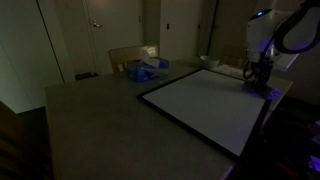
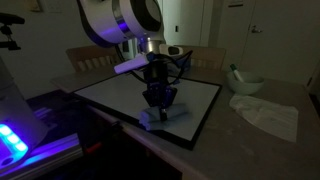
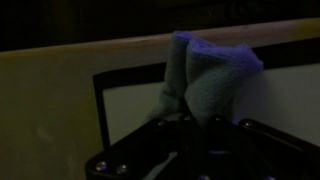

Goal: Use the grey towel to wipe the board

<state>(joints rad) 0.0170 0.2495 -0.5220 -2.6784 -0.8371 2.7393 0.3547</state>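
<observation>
A white board with a dark frame (image 1: 205, 103) lies flat on the table and shows in both exterior views (image 2: 110, 90). My gripper (image 2: 158, 98) points down over the board's near corner and is shut on the grey towel (image 2: 166, 114), which is bunched against the board surface. In an exterior view the gripper (image 1: 262, 80) stands at the board's far right corner. In the wrist view the grey towel (image 3: 208, 72) sticks out from between the fingers, over the board's corner (image 3: 130, 108). The fingertips are hidden in the dark.
A crumpled white cloth (image 2: 268, 116) and a pale bowl (image 2: 246, 82) lie on the table beside the board. A blue box (image 1: 147, 70) sits by a chair at the far table edge. The room is very dark.
</observation>
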